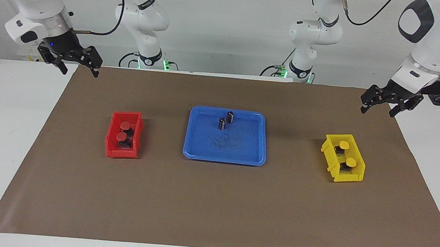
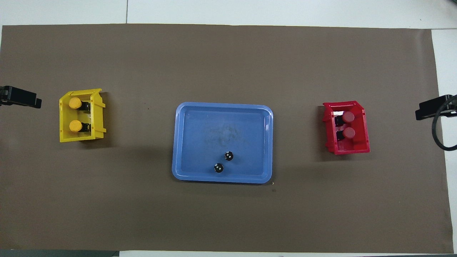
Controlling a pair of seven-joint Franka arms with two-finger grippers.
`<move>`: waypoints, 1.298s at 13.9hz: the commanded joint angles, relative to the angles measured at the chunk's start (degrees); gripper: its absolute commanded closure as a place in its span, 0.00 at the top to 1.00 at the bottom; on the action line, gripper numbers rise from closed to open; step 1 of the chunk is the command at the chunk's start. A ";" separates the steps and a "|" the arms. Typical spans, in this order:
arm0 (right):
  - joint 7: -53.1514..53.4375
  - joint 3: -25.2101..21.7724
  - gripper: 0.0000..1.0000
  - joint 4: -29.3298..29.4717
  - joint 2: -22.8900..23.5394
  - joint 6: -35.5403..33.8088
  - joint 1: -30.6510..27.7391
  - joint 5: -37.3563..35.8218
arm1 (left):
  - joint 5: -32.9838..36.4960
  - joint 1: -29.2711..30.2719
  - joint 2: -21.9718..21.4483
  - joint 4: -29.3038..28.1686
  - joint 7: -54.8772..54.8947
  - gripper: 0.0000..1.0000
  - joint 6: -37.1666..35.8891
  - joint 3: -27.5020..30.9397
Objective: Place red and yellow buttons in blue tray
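Observation:
Two red buttons point(image 1: 125, 125) point(image 1: 121, 136) lie in the red bin point(image 1: 113, 146) toward the right arm's end; they also show in the overhead view point(image 2: 348, 116) point(image 2: 348, 133). Two yellow buttons point(image 1: 344, 144) point(image 1: 351, 162) lie in the yellow bin point(image 1: 331, 159) toward the left arm's end, also seen from overhead point(image 2: 75, 103) point(image 2: 75, 125). The blue tray point(image 1: 241, 150) point(image 2: 200, 125) sits mid-table between the bins. My right gripper point(image 1: 80, 71) point(image 2: 432, 110) hangs open and empty over the mat's edge. My left gripper point(image 1: 378, 109) point(image 2: 22, 98) hangs open and empty over the mat's edge, above and apart from the yellow bin.
Two dark capless cylinders point(image 1: 230, 117) point(image 1: 222, 124) stand upright in the tray's half nearer the robots, also seen from overhead point(image 2: 228, 156) point(image 2: 218, 167). A brown mat point(image 1: 213, 205) covers the white table. A black cable point(image 2: 441, 132) loops by the right gripper.

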 commanded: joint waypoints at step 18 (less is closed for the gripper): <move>1.46 0.55 0.78 -16.69 9.78 34.04 5.54 3.06 | 1.10 -0.17 -0.68 -0.74 -0.29 1.00 -1.06 0.61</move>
